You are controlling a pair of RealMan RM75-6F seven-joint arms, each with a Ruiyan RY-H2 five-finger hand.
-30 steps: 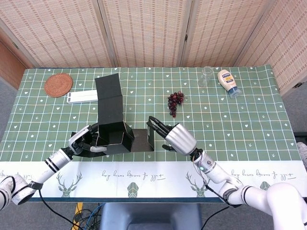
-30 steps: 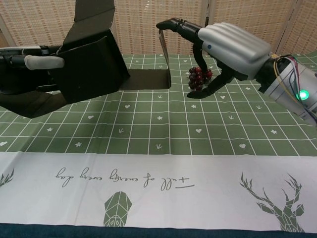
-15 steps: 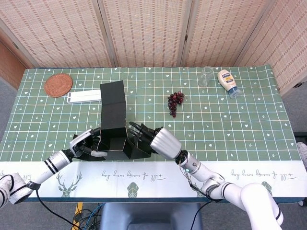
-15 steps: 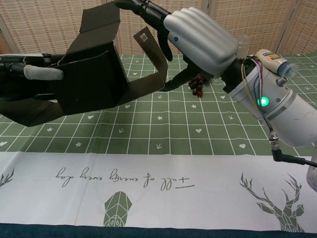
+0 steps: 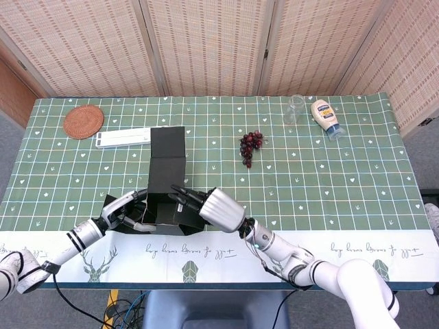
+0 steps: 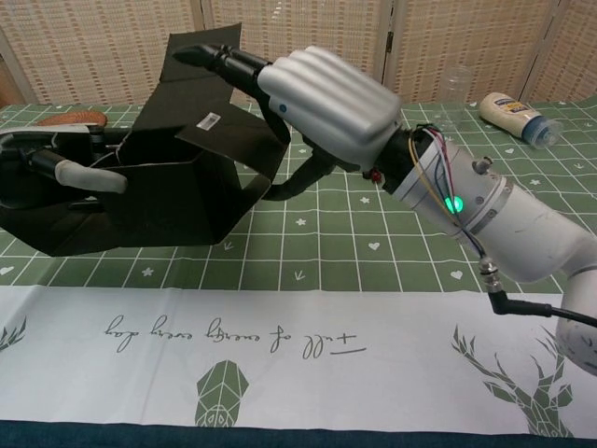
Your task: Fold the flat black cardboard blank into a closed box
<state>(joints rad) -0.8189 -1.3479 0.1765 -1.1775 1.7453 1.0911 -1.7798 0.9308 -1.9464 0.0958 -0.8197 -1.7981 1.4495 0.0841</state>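
You are partway through: the black cardboard blank (image 5: 167, 179) is held up in the air above the front part of the surface (image 5: 329, 178), and its near end is already raised into a rough box body, with side walls standing between your two hands. Your left hand (image 5: 125, 210) grips the left wall of that body, fingers curled around its edge, holding it steady. Your right hand (image 5: 206, 205) has fingers stretched out flat and pressing on a side flap, tipping it inward over the opening; it clasps nothing. What remains, as I judge it: that flap is not yet seated, and the long lid panel slopes up toward the back, so the box stays open until you bring it over and tuck it in.
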